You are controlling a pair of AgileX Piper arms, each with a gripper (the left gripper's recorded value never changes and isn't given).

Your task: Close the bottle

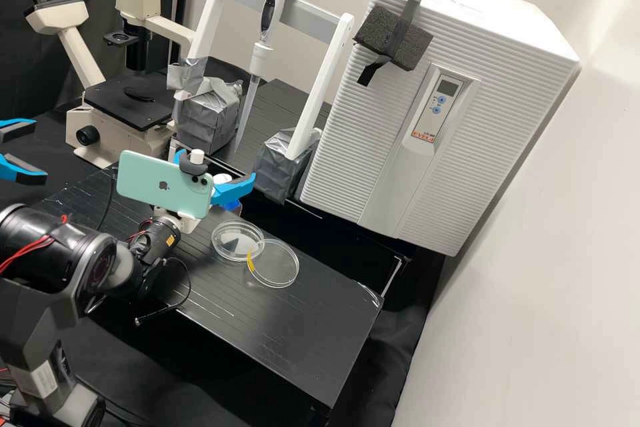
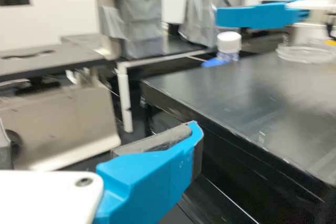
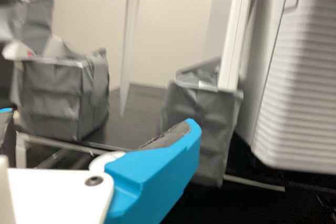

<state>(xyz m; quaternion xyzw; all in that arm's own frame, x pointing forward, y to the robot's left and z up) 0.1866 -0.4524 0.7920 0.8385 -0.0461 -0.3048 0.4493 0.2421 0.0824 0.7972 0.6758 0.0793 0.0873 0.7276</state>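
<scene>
A small clear bottle (image 2: 229,51) with a white cap (image 1: 223,179) stands upright on the black bench, near its far-left edge. My right gripper (image 1: 241,192) is at the bottle with its blue fingers (image 2: 257,14) apart. One finger passes just above the cap and the other is also raised above the bench. In the right wrist view the cap (image 3: 107,160) shows beside my own finger (image 3: 152,166). A mint-green phone hides most of that gripper in the high view. My left gripper (image 1: 19,148) is open and empty off the bench's left side, well away from the bottle.
Two clear petri dishes (image 1: 237,239) (image 1: 275,263) lie mid-bench. The phone (image 1: 163,183) is mounted on my right arm's wrist in front of the bottle. A pipette (image 1: 263,47) hangs from a white stand behind it. A ribbed white unit (image 1: 433,100) stands right, a microscope (image 1: 113,107) back left.
</scene>
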